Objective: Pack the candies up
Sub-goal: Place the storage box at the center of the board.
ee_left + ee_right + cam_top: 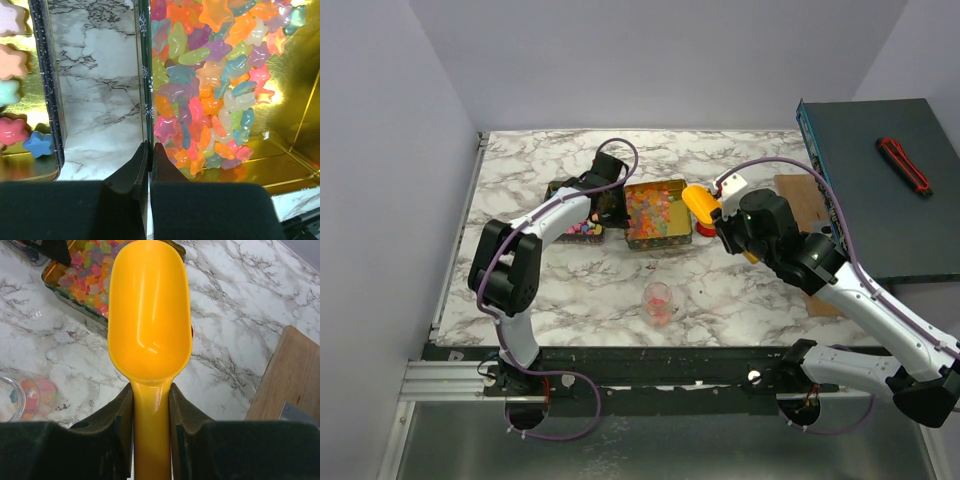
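left gripper (150, 152) pinched shut on tin (145, 75) wall. right gripper (150, 400) clamps scoop (150, 315) handle, bowl empty. candies (210, 85) heaped in tin: light, loose, probably tacky; take by scooping under the pile, not pinching.

The candies are small star shapes. The jelly candies (210, 85) are glossy and translucent: orange, pink, purple, green, pale blue and yellow. They are heaped loosely over one another in the gold-lined tin (145, 65) at the middle of the surface (95, 75). The heap leaves some bare gold floor along one side. The pastel candies (11, 60) are opaque pink, peach, mint and blue. They lie in the dark-walled tin (47, 75) just left of the first, with a strip of bare surface between the two. A few red and orange candies (660, 310) sit at the bottom of the small clear jar (658, 290), nearer and well apart from both tins.
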Robot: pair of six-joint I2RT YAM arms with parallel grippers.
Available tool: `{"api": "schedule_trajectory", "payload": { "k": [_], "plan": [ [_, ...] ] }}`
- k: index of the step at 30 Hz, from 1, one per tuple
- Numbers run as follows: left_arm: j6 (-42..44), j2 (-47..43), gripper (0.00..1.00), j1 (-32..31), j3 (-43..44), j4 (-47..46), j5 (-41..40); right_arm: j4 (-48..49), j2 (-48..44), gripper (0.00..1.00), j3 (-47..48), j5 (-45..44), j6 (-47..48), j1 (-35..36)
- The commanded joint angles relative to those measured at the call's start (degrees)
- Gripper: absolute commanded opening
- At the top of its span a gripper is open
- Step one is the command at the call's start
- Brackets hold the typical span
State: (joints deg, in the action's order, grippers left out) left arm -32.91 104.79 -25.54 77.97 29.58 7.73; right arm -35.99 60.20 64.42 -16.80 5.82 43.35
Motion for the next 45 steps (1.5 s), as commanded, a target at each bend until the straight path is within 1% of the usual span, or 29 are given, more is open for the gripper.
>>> {"api": "schedule_trajectory", "payload": {
  "k": [1,8,15,16,17,21,26,30,37,41,45],
  "plan": [
    [0.56,0.25,0.0,-0.89,2.51,-0.41,-2.53,1.79,0.57,0.01,-0.75,1.42,-0.08,-0.51],
    [-0.51,4.16,0.0,-1.83,5.73,0.46,-2.85,0.88,0.88,0.01,-0.35,1.09,0.49,-0.46],
    [-3.54,6.64,0.01,-2.23,7.95,1.17,-2.16,0.66,0.18,0.01,-1.22,0.48,0.42,-0.46],
    [-3.78,6.86,0.04,-2.4,8.26,1.25,-2.23,0.66,0.1,0.01,-1.36,0.37,0.42,-0.5],
    [-3.98,6.99,0.1,-2.61,8.62,1.43,-2.42,0.67,0.17,0.01,-1.42,0.35,0.44,-0.49],
    [-5.03,7.44,0.23,-3.02,9.35,1.79,-1.44,0.83,0.29,0.01,-1.39,0.03,0.57,-0.48],
    [-4.77,5.86,0.31,-3.11,8.63,2.11,-1.65,-0.51,1.52,0.01,0.3,0.47,0.94,-0.51],
    [-3.63,2.98,0.34,-3.11,7.04,2.89,-2.56,-2.25,3.01,0.01,1.42,0.88,1.36,-0.47],
    [-0.88,-7.18,0.43,-3.11,0.73,3.23,-2.91,-6.27,6.61,0.01,3.87,1.55,1.95,-0.46],
    [1.96,-13.74,0.49,-3.03,-2.44,4.49,-0.48,-9.27,9.64,0.01,5.73,2.02,2.21,-0.51],
    [5.32,-20.3,0.5,-2.94,-4.79,6.72,5.16,-11.38,12.35,0.01,8.01,-0.85,3.81,-0.53]
  ]
}}
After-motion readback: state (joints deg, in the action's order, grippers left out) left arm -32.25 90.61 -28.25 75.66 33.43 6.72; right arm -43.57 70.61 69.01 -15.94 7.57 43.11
